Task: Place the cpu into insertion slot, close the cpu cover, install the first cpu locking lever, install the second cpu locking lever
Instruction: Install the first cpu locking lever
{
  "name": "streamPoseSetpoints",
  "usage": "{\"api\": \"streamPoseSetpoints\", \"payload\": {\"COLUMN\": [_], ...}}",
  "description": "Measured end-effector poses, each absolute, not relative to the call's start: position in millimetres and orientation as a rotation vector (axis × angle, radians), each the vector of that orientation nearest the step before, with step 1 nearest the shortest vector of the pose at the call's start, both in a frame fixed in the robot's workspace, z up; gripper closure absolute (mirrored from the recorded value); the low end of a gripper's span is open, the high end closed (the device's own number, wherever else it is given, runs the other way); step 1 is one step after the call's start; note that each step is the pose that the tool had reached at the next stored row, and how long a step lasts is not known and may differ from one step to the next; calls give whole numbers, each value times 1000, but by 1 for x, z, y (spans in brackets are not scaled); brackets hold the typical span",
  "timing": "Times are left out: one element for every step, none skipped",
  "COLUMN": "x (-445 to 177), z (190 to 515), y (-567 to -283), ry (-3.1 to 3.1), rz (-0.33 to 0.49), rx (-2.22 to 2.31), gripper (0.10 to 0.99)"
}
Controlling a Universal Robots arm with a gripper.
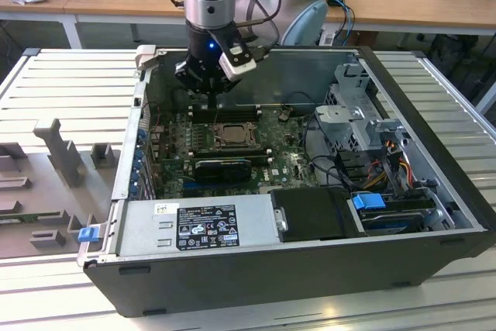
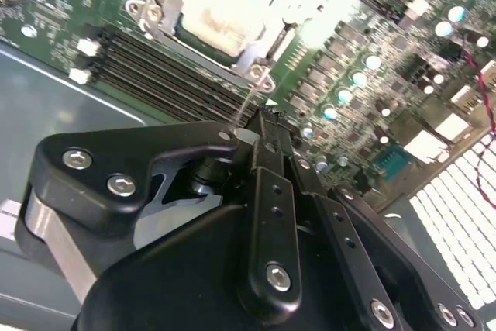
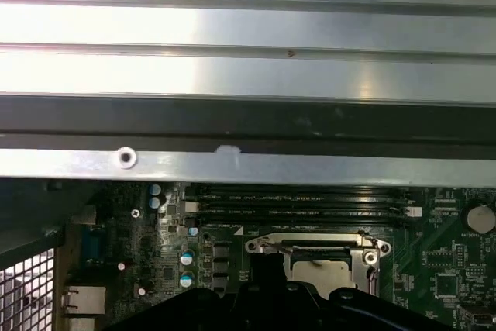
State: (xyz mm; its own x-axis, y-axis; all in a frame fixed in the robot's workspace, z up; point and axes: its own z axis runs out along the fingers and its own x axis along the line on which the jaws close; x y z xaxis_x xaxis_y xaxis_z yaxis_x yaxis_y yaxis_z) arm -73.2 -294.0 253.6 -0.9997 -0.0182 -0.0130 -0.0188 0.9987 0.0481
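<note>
The cpu lies pale and flat in the insertion slot on the green motherboard. The silvery cpu cover is folded down around it, and its frame also shows in the first wrist view. A thin locking lever rod runs from the socket's corner to my fingertips. My black gripper hovers at the socket's edge with its fingers together. I cannot tell whether the rod is pinched between them. In the exterior view the gripper hangs just behind the socket, near the case's back wall.
The open computer case stands on a ribbed metal table. Black memory slots run beside the socket. A power supply fills the front, with a drive cage and cables at the exterior view's right. Grey fixtures stand at its left.
</note>
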Motion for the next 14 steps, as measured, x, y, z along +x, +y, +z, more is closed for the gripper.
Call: {"api": "streamPoseSetpoints", "payload": {"x": [-71,-69,-67,-66,-66,-65,-65,-65,-65,-65,-65,-65,-65,-65], "z": [253,253,253,252,252,252,252,252,251,251,251,251,250,250], "y": [-294,-294,-294,-294,-294,-294,-294,-294,-294,-294,-294,-294,-294,-294], "ry": [3128,3128,3128,3128,3128,3128,3128,3127,3126,3125,3124,3124,3124,3124], "rz": [76,76,76,76,76,81,90,104,130,147,158,161,162,163], "rx": [-29,-29,-29,-29,-29,-29,-29,-29,-29,-29,-29,-28,-28,-29], "gripper": [980,980,980,980,980,980,980,980,980,980,980,980,980,980]}}
